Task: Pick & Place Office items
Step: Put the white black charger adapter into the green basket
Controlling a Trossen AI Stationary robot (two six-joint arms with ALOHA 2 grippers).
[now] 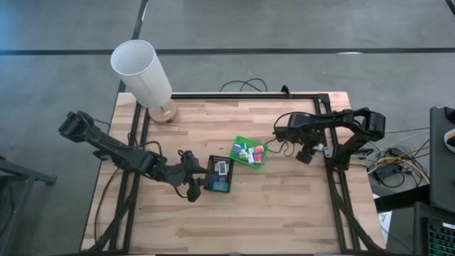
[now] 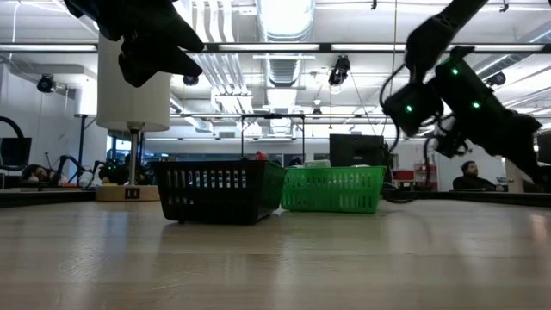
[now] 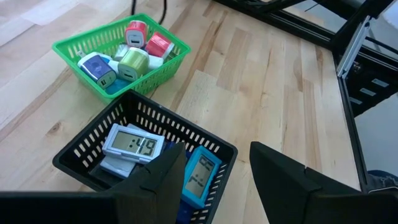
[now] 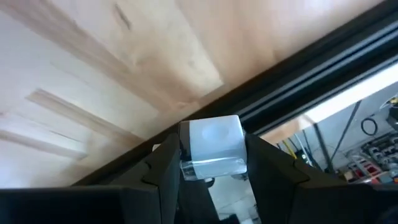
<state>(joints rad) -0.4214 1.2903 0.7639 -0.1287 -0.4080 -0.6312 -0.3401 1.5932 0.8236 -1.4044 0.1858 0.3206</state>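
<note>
Front table (image 1: 270,220) bare; lamp (image 1: 142,71) blocks back-left, apparently.

This is a robotics lab or workshop: a light wooden table (image 1: 284,199) in a black metal frame (image 1: 234,95), grey concrete floor (image 1: 298,28), exposed ceiling pipes (image 2: 284,60), computer monitors (image 2: 353,148).
</note>
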